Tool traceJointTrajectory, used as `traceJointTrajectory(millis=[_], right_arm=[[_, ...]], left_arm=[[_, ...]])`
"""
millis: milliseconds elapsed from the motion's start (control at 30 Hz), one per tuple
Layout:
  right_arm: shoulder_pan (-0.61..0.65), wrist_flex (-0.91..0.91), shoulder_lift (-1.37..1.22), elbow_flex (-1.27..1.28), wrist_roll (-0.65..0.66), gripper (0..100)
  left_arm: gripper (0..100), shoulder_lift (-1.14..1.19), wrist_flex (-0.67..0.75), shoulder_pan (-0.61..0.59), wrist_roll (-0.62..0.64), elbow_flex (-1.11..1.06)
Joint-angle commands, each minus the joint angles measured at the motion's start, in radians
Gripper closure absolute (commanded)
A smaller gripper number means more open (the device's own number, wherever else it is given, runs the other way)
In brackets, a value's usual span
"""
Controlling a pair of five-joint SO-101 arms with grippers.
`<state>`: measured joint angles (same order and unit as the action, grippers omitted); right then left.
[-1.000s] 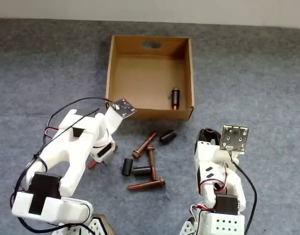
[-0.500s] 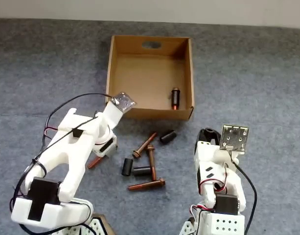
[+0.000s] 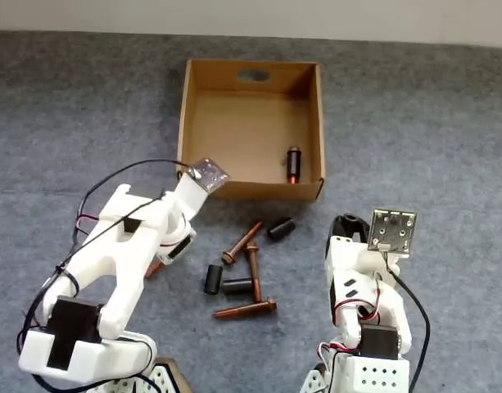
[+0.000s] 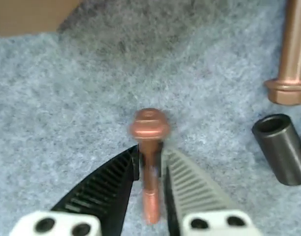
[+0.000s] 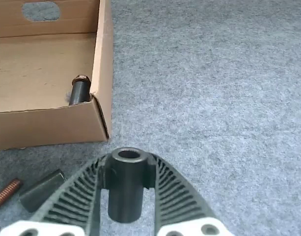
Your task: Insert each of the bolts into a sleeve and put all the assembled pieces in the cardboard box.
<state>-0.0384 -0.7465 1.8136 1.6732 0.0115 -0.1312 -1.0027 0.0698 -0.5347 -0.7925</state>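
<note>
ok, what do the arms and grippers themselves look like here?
The left arm and right arm are white printed shells with black motor blocks, loose black and red cables, and a square metal plate at the wrist. The left gripper has one black and one pale ribbed finger; the right gripper has ribbed fingers too.

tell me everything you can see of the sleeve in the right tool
The dark grey, metal-looking cylindrical sleeve is a short hollow tube; its open round bore faces the wrist camera. The right tool is shut on it, ribbed fingers pressing both sides. It is over grey carpet, apart from the brown cardboard box.
</note>
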Motion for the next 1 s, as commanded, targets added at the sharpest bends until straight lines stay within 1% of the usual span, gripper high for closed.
traceJointTrajectory(millis=[0, 133, 233, 367, 433, 467, 567, 700, 800, 967], right_arm=[[-0.007, 0.019, 0.015, 0.081, -0.009, 99.2], [-0.007, 0.019, 0.015, 0.081, -0.009, 99.2], [-0.007, 0.019, 0.015, 0.081, -0.009, 99.2], [-0.007, 0.019, 0.015, 0.081, -0.009, 99.2], [-0.007, 0.019, 0.015, 0.081, -0.009, 99.2], [-0.007, 0.019, 0.015, 0.081, -0.009, 99.2], [-0.002, 0.019, 0.015, 0.081, -0.009, 99.2], [0.036, 0.018, 0.015, 0.088, -0.006, 99.2], [0.038, 0.019, 0.015, 0.094, -0.005, 99.2], [0.038, 0.019, 0.015, 0.094, -0.005, 99.2]], left_arm=[[96, -0.038, 0.011, 0.033, 0.008, -0.012], [96, -0.047, 0.003, 0.048, 0.009, -0.015], [96, -0.048, -0.028, 0.045, 0.009, 0.002], [96, -0.048, -0.132, 0.044, 0.009, 0.068], [99, -0.048, -0.178, 0.044, 0.009, 0.108], [99, -0.048, -0.195, 0.044, 0.009, 0.127], [99, -0.048, -0.216, 0.044, 0.011, 0.156], [99, -0.053, -0.216, 0.044, 0.063, 0.157], [99, -0.12, -0.212, 0.044, 0.066, 0.125], [99, -0.371, -0.21, 0.048, 0.066, 0.042]])
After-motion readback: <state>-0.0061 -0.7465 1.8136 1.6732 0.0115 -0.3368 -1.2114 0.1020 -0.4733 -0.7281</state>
